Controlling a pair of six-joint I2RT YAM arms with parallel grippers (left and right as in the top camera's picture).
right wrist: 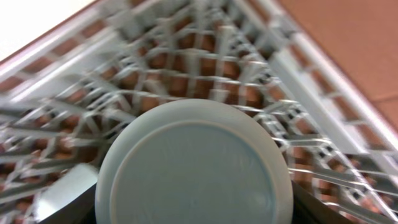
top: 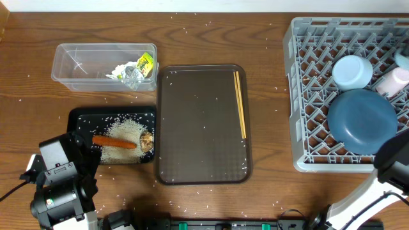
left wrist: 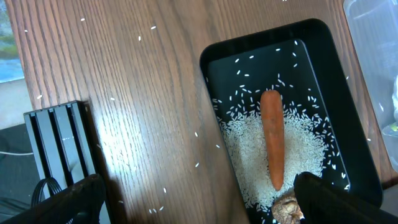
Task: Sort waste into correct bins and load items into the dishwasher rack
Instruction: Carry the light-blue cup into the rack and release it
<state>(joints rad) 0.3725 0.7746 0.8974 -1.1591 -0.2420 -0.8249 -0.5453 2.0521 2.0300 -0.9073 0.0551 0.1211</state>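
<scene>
The left arm (top: 57, 185) sits at the near left corner of the worktop (left wrist: 143, 93), its wrist tipped down so the camera looks almost straight at the wood. The left fingers (left wrist: 336, 202) are spread as wide as they go and hold nothing; only bare wood, stray grains and part of the black tray with rice lie between them. One finger hangs over the near end of the black tray (left wrist: 311, 56), and the other is over the dark ribbed object well outside the tray. The small brown food lump (left wrist: 285, 210) lies just beside the tray-side finger. The orange carrot (left wrist: 272, 137) stretches away from that fingertip on a bed of white rice grains (left wrist: 242, 149). The clear tub (left wrist: 373, 50) lies beyond the tray, on the outer side of that finger.

The right arm (top: 393, 163) reaches in from the near right corner over the front edge of the dishwasher rack (top: 307, 96). The right fingers (right wrist: 314, 211) stand apart on either side of a small pale blue-grey disc (right wrist: 193, 168), whose rim runs out to both of them. The view is blurred, so I cannot tell whether they press on the disc. The dark-blue plate rests in the rack's near part, with the grey lattice ahead of the fingertips. The pale-blue cup (top: 351, 71) stands just past the plate.

The chopsticks (top: 240, 102) lie on the brown serving tray (top: 198, 140), well apart from both sets of fingers.
</scene>
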